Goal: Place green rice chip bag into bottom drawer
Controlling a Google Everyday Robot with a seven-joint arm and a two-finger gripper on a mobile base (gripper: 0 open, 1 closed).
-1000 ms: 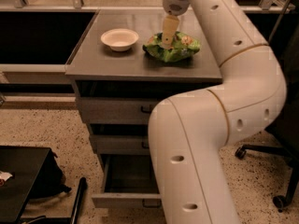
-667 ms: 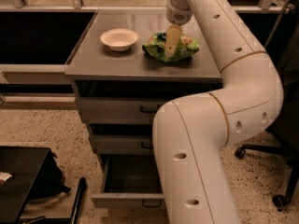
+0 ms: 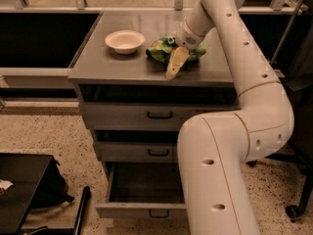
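The green rice chip bag [image 3: 160,49] lies crumpled on the grey cabinet top [image 3: 122,67], right of a white bowl [image 3: 124,41]. My gripper [image 3: 174,65] reaches down from the white arm [image 3: 230,43] and sits at the bag's front edge, its tip close to the cabinet top. The wrist hides part of the bag's middle. The bottom drawer [image 3: 143,210] is pulled open below, showing its dark interior. The two shallower drawers above it are only slightly out.
My arm's large lower link [image 3: 220,180] fills the lower right and covers the drawers' right side. A black case [image 3: 19,180] and a dark bag [image 3: 51,187] lie on the floor at lower left. A chair base [image 3: 296,209] stands at far right.
My gripper has moved from above the bag's middle down and toward the front edge of the bag. The bag has shifted slightly left; the bowl and the drawers have not moved.
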